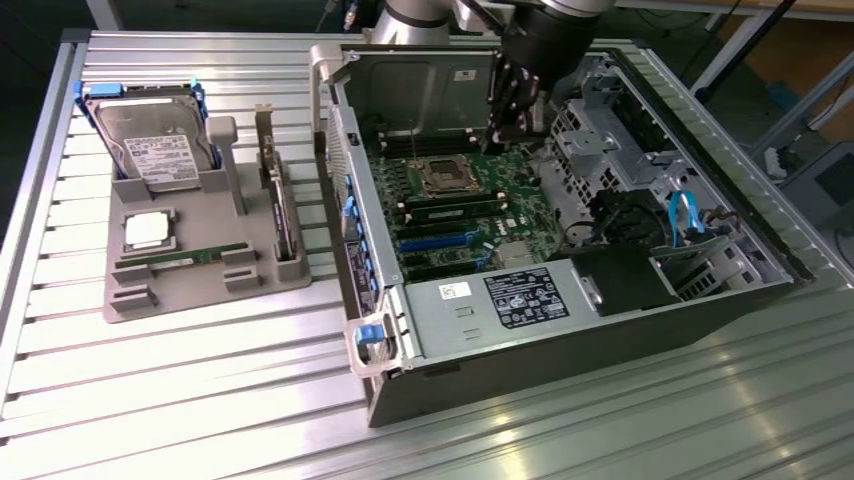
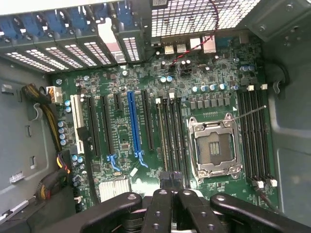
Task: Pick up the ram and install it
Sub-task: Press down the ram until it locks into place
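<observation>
The ram [image 1: 187, 258], a thin green stick with small dark chips along it, is seen lying flat in a slot of the gray tray [image 1: 134, 300], left of centre in the exterior view. Just above it in the frame sits a square silver processor [image 1: 147, 230]; a hard drive [image 1: 158, 150] stands at the tray's upper end. The tray rests on a ribbed metal surface [image 1: 200, 400] beside an open computer case [image 1: 601, 300]. The gripper [image 1: 507, 135] hangs inside the case, well apart from the ram. In the wrist view its fingers [image 2: 160, 199] are drawn nearly together over the motherboard [image 2: 121, 82], with nothing seen gripped.
</observation>
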